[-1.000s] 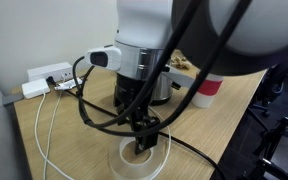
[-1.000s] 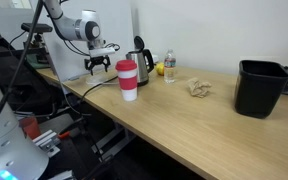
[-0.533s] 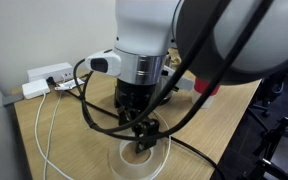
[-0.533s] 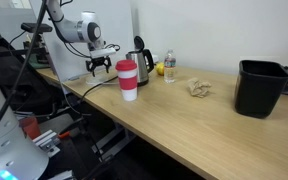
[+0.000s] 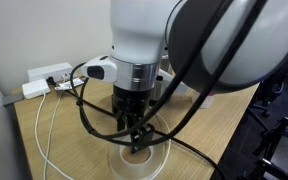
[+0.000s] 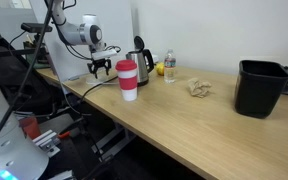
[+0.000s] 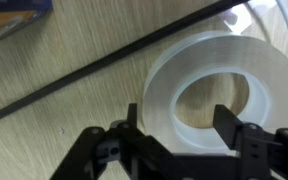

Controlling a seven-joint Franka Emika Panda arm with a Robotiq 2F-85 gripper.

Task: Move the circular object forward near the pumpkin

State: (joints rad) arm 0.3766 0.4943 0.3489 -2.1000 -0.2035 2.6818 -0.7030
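Note:
The circular object is a wide ring of clear tape lying flat on the wooden table; it also shows under the arm in an exterior view. My gripper is open and low over the ring's near wall, with one finger outside the ring and the other over its hollow centre. The gripper shows in both exterior views. The small orange-yellow pumpkin sits beside the steel kettle, well away from the gripper.
A red-lidded white cup, a small bottle, crumpled paper and a black bin stand along the table. A power strip with cables lies by the wall. A black cable runs past the ring.
The arm has shifted a little and the gripper has come lower over the tape ring. The ring has not moved.

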